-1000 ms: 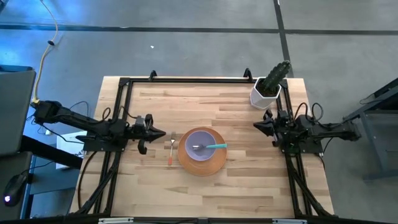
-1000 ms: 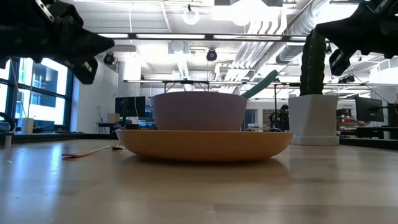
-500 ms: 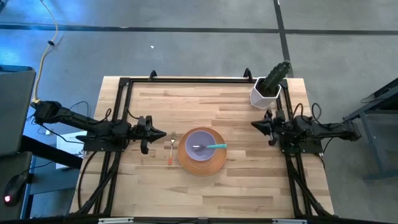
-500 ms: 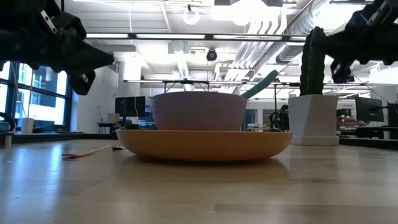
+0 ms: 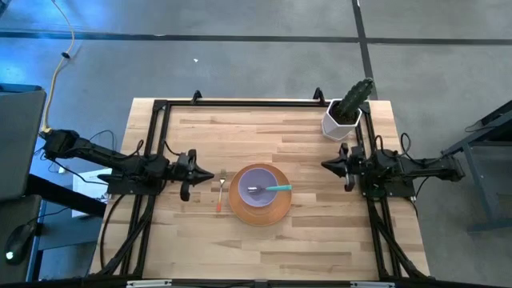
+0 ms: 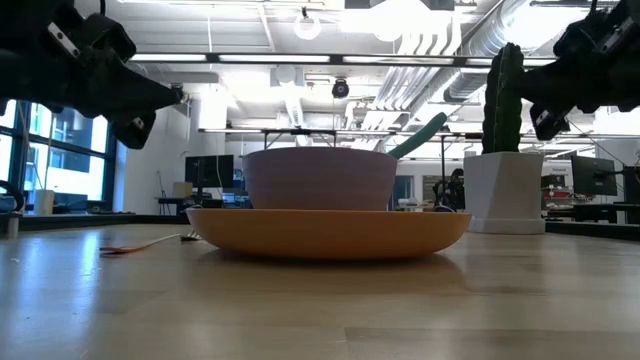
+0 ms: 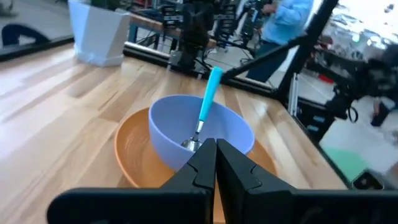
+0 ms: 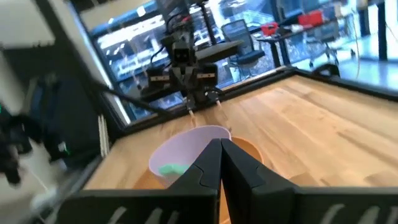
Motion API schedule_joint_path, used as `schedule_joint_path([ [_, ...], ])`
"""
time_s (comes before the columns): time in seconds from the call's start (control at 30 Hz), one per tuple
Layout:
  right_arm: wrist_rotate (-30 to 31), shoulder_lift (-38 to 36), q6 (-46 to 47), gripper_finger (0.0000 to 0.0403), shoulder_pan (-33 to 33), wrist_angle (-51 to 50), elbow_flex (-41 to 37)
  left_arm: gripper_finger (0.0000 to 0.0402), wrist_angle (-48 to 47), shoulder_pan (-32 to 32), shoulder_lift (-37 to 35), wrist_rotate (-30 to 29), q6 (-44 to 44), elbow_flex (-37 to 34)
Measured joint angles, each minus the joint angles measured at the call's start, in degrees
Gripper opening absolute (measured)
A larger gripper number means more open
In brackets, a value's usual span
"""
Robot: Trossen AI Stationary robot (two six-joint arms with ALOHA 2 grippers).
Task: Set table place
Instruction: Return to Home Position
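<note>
Now the orange plate (image 5: 260,218) sits between the left fingers (image 7: 198,169) and right fingers (image 8: 208,165) (both pairs closed, empty).

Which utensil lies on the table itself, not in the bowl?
The orange-handled fork, flat on the table left of the orange plate; the teal-handled spoon sits in the lavender bowl.

In the low view the lavender bowl (image 6: 320,178) hides all of the spoon (image 6: 420,135) but its teal handle end, right of centre; the left arm (image 6: 90,70) and right arm (image 6: 590,55) run off the top edge. In the left wrist view the top edge cuts the white pot (image 7: 96,31), and a person (image 7: 292,18) at upper right is blurred.
</note>
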Motion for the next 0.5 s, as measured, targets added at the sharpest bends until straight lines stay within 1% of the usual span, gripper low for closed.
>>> schedule_joint_path([
  [0.17,-3.5,0.0,-6.6,0.0000,0.0,-0.1,0.0,0.0001,0.2,0.0,0.0,3.2,7.9,0.0],
  [0.23,-3.8,0.0,-7.8,0.0000,0.0,-0.1,0.0,0.0001,0.5,0.0,0.0,4.5,12.5,0.0],
  [0.33,-3.9,0.0,-8.2,0.0000,0.0,-0.1,0.0,0.0001,4.1,0.0,0.0,6.4,21.6,0.1],
  [0.43,-3.9,0.0,-8.1,0.0000,0.0,-0.1,0.0,0.0001,7.6,0.0,0.0,6.4,27.6,0.1],
  [0.5,-3.9,0.0,-8.1,0.0000,0.0,-0.2,0.0,0.0001,8.5,0.0,0.0,5.4,28.1,0.1],
])
